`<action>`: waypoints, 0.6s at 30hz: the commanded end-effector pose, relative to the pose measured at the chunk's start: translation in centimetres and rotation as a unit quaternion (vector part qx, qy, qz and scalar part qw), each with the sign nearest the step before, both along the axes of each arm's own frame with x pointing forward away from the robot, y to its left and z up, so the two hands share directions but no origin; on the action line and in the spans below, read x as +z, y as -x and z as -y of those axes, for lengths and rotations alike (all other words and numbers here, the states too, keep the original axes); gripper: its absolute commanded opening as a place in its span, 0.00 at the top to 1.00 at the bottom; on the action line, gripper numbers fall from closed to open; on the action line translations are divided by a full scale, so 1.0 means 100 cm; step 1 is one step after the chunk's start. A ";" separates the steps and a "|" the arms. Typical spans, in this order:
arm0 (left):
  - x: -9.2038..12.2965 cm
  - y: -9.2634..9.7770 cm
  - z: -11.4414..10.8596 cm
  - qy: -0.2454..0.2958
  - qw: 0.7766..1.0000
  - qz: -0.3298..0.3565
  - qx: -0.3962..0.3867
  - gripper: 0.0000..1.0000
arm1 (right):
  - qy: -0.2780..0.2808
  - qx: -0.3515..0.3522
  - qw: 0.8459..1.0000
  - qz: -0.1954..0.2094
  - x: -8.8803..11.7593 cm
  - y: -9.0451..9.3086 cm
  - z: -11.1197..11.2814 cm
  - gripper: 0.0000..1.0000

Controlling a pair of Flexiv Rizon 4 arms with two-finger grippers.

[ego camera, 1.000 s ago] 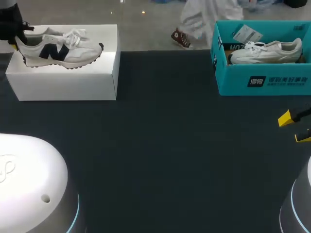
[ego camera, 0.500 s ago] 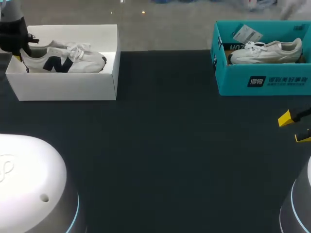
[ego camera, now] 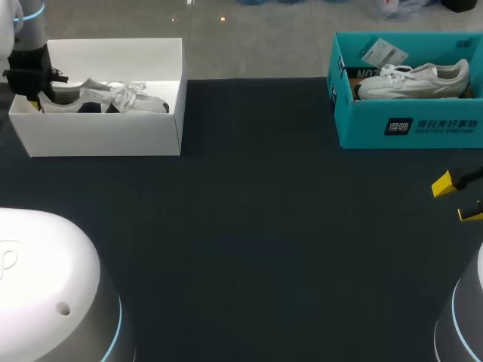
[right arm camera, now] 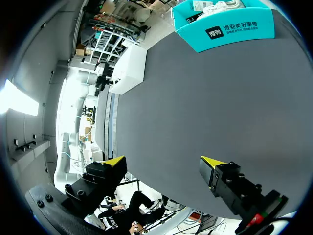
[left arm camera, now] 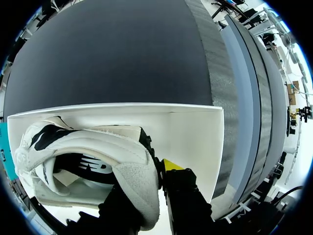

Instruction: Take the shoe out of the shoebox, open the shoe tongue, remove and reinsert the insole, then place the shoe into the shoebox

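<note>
Left fingers (left arm camera: 171, 165) pinch the heel of the white-and-navy sneaker (ego camera: 102, 99), now lowered into the white cardboard shoebox (ego camera: 106, 137); only letting go seems left. Right fingers (right arm camera: 113, 163) hang spread over the desk (ego camera: 264, 226).

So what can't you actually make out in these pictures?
Head view: the white box's front wall hides the shoe's sole.
Left wrist view: the shoe's heel covers one yellow tip of the left gripper.
Head view: the picture's edge cuts off the right gripper; only its yellow tips show.
Every view: the insole's toe end is unseen; the shoe's upper covers it.
</note>
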State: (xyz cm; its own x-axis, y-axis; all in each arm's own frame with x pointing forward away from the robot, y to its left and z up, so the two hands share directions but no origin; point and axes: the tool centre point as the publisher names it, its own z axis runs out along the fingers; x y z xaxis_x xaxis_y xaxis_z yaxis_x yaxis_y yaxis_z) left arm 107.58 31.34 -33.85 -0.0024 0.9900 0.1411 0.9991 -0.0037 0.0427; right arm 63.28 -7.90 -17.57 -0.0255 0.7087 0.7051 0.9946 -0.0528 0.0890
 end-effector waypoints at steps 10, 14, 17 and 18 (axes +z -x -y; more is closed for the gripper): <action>-0.030 0.010 0.000 -0.004 1.000 -0.022 0.003 1.00 | 0.000 -0.027 0.999 0.026 0.001 0.009 0.000 0.00; -0.036 0.010 0.001 -0.004 1.000 -0.031 0.006 1.00 | 0.000 -0.027 0.999 0.026 0.001 0.009 0.000 0.00; -0.039 0.007 0.001 -0.004 0.999 -0.032 0.009 1.00 | 0.000 -0.027 0.999 0.026 0.001 0.009 0.000 0.00; -0.041 0.005 0.002 -0.003 0.999 -0.033 0.010 1.00 | 0.000 -0.027 0.999 0.026 0.001 0.009 0.000 0.00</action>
State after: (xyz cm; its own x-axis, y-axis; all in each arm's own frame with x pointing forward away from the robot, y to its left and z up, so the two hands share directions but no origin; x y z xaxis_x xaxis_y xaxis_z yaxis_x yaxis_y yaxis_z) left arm 106.25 31.22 -37.52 -0.0121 0.9891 0.1470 0.9998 0.0140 -0.0119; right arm 63.28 -7.90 -17.57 -0.0255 0.7087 0.7051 0.9946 -0.0528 0.0891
